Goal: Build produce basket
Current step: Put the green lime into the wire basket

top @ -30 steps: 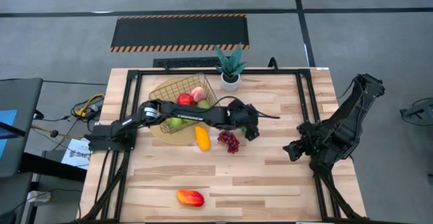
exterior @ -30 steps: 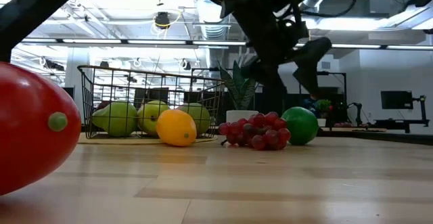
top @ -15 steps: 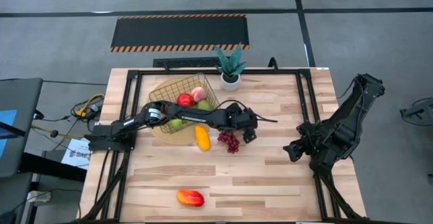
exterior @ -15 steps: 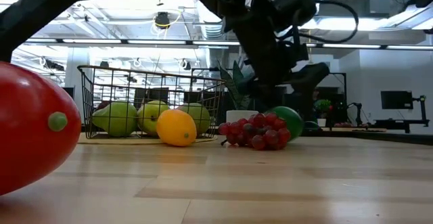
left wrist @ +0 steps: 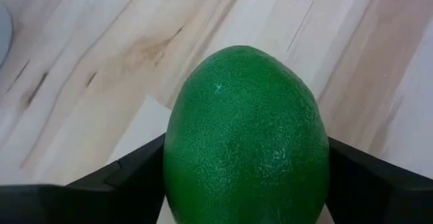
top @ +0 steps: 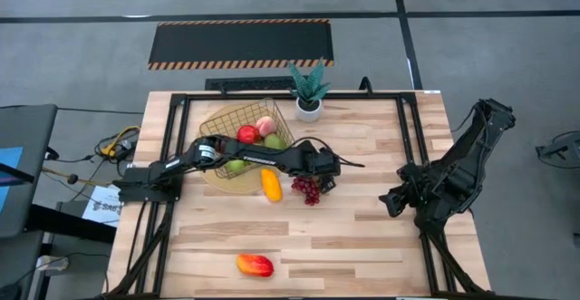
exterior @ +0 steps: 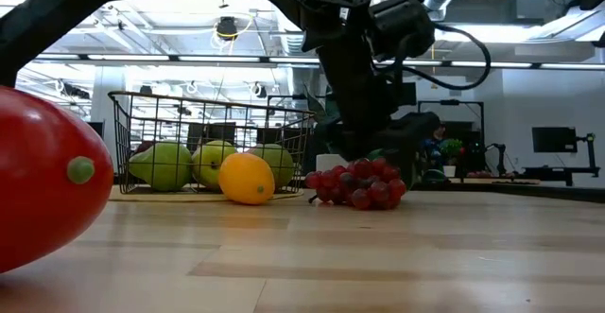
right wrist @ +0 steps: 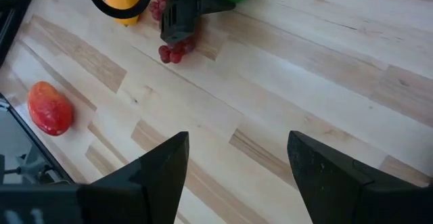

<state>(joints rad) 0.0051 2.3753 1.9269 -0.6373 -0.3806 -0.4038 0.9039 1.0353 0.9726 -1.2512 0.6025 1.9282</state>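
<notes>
The gold wire basket (top: pixel 217 123) stands at the far left and holds a red apple (top: pixel 246 133), a pink peach (top: pixel 265 125) and green fruits (exterior: pixel 180 165). A yellow-orange mango (top: pixel 270 184) and purple grapes (top: pixel 306 188) lie on the table beside it. A red-orange mango (top: pixel 255 265) lies near the front edge. My left gripper (top: pixel 326 171) reaches over the basket and is shut on the green lime (left wrist: pixel 247 136) just right of the grapes. My right gripper (top: pixel 388 200) is open and empty at the right. My left gripper pinches the lime between its two fingers (left wrist: pixel 135 176), one on each of the lime's opposite sides (left wrist: pixel 177 163). The fingers come slanting down from the table's left. The lime's far end sticks out past them. Whether the lime is clear of the table I cannot tell.
A potted spiky plant (top: pixel 309 87) stands at the far edge, right of the basket. The grapes (exterior: pixel 359 182) lie close to the left gripper. Bare wood lies in the table's middle and right (top: pixel 381 246).
My left gripper has come down around the lime and shut on it, then gone a little toward the table's left, toward the grapes and basket. The lime has gone with it from its earlier place right of the grapes.
</notes>
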